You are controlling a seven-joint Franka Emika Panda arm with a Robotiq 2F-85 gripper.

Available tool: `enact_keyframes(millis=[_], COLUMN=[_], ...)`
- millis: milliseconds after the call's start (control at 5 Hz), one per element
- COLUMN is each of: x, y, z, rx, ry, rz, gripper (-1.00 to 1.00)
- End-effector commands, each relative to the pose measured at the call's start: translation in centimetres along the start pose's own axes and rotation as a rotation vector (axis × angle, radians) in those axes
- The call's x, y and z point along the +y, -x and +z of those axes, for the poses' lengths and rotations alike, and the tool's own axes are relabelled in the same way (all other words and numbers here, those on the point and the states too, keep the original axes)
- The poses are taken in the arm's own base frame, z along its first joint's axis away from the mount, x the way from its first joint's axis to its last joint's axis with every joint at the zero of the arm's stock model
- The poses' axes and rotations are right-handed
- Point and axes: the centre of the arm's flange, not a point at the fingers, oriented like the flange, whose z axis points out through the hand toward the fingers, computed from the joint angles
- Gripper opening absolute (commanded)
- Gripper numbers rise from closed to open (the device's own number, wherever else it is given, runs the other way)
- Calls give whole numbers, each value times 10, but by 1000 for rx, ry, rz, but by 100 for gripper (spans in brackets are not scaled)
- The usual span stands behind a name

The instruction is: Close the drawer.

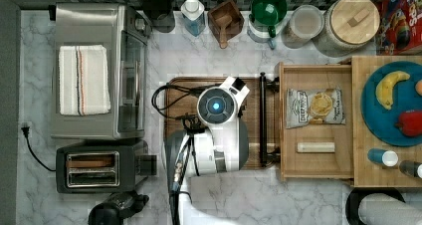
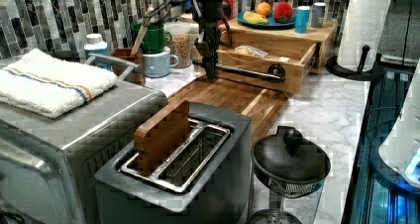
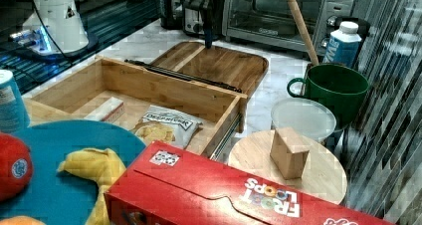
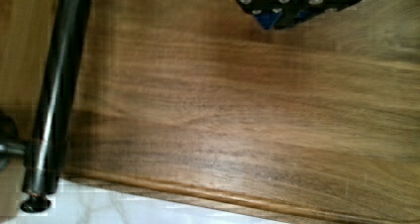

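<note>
Inside one open drawer (image 1: 315, 171): one chip bag (image 1: 315, 107), one pale bar (image 1: 316, 147); fingers (image 2: 210, 71) possibly together, unclear.

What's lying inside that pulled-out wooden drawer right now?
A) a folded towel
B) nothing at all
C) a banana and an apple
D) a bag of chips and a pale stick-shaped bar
D: in the top view the open drawer holds a bag of chips and a pale stick-shaped bar; the banana lies on the blue plate on the wooden top beside it.
</note>
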Motion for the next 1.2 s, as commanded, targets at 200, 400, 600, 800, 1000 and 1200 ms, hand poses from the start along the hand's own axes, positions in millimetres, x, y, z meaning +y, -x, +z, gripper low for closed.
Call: enact_keyframes(millis=[200,400,600,800,1000,1200], x=[36,59,91,123,140,156], y=[14,17,17,21,27,31], z=[32,32,27,25,30,31], rx=[-27,-16,-30,-22,-2,-9], ry=[33,46,37,43,39,46], rz=[-74,-102,-113,-108,-88,-66], gripper=[-100,-100,-100,-100,-100,-100])
